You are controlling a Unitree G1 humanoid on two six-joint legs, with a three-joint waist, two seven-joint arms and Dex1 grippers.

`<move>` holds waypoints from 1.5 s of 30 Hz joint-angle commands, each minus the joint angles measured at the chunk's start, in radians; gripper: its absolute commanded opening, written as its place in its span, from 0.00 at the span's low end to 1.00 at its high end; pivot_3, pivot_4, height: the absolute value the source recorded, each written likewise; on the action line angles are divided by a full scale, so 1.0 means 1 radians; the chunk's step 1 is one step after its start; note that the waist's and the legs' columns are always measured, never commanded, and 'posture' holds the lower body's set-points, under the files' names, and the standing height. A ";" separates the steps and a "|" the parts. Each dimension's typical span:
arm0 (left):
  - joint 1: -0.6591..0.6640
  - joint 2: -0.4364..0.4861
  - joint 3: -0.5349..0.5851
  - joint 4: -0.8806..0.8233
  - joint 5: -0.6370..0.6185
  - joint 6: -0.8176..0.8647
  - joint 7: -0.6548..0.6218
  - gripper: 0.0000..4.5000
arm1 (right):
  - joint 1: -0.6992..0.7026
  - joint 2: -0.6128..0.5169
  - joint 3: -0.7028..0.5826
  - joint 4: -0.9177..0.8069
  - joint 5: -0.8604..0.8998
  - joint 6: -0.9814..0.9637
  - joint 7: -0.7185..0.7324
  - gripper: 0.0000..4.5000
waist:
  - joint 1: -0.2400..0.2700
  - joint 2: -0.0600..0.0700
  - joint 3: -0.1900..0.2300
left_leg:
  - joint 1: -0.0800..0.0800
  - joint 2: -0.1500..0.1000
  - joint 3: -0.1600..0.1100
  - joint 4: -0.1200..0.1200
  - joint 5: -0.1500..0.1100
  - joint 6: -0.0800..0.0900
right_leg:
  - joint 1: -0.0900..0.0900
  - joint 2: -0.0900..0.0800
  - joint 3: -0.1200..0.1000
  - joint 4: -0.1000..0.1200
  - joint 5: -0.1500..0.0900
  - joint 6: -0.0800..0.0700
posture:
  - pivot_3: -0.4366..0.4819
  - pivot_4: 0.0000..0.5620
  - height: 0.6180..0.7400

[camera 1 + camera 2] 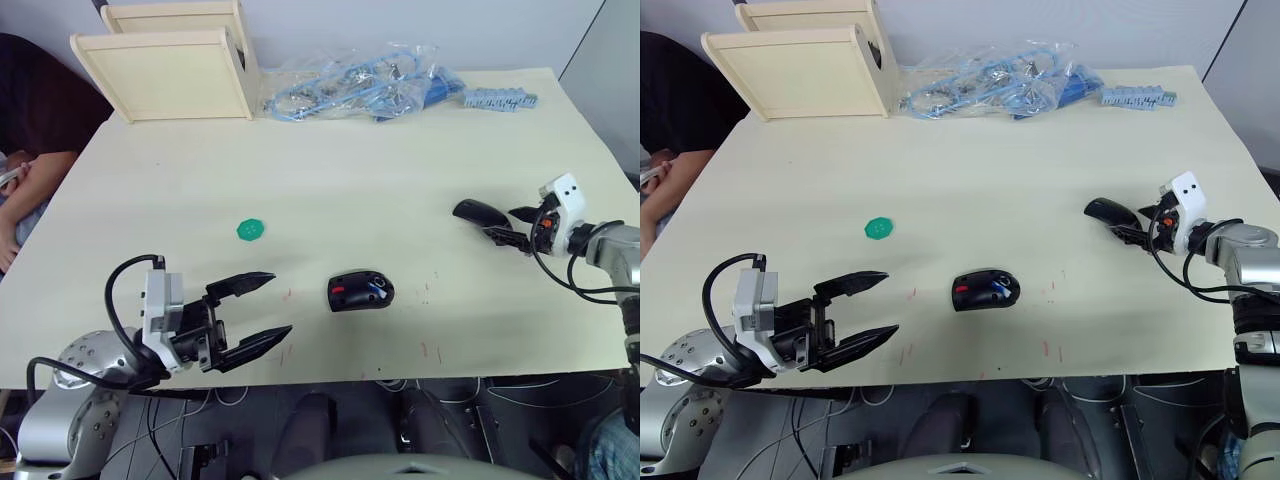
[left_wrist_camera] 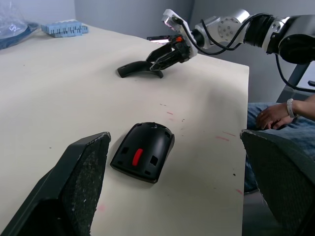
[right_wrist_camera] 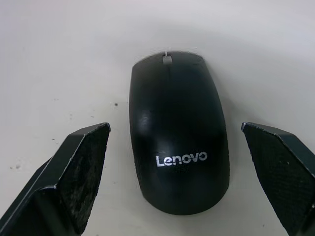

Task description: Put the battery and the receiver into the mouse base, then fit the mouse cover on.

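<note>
1. Mouse base point(image 1: 360, 291): black body with red wheel, near the front edge of the counter point(image 1: 340, 160), about midway across. A blue cylinder, judged to be the battery point(image 1: 377, 290), lies in its open top compartment.
2. Mouse cover point(image 3: 178, 132): glossy black shell with white lettering, lying flat on the counter well to the right of the base.
3. Right pincer point(image 1: 505, 232): fingers spread wide, one either side of the cover, not touching it in the right wrist view.
4. Left pincer point(image 1: 256, 313): fingers apart, holding nothing, pointing at the base from its left, with a clear gap between.
5. Step in hand, judged: taking up the cover. Centre the shell between the fingers and close on its long sides. The arched gloss will likely slip, so grip low near the rim and lift level.
6. Later fitting, judged: the left pincer is placed to steady the base while the cover comes over.
7. Other items: green disc point(image 1: 251, 231) left of centre; wooden box point(image 1: 170, 70) and clear bag of blue parts point(image 1: 360, 80) at the far edge.
8. Unclear: the receiver cannot be made out; whether it sits inside the base cannot be told. The battery's seating is too small to judge.
</note>
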 commanded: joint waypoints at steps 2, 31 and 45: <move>-0.002 0.006 -0.002 0.000 -0.002 -0.021 -0.017 1.00 | -0.057 -0.010 0.016 0.054 -0.040 -0.043 0.033 1.00 | 0.000 0.000 0.000 | 0.000 0.000 0.000 0.000 0.000 0.000 | 0.000 0.000 0.000 0.000 0.000 0.000 | 0.48 0.27 1.00; -0.022 -0.006 0.002 0.054 -0.012 -0.053 -0.098 1.00 | -0.028 -0.013 -0.010 0.004 -0.040 -0.014 0.085 0.62 | 0.000 0.000 0.000 | -0.001 0.000 0.001 0.000 0.000 0.000 | -0.002 0.000 0.000 0.001 0.000 0.000 | 0.48 0.27 1.00; -0.027 -0.004 -0.014 0.074 -0.007 -0.057 -0.108 1.00 | 0.154 -0.069 -0.052 -0.491 0.063 0.174 0.063 0.62 | 0.002 0.002 0.001 | -0.001 0.000 0.000 0.000 0.000 0.000 | -0.002 0.000 0.000 0.001 0.000 0.000 | 0.48 0.27 1.00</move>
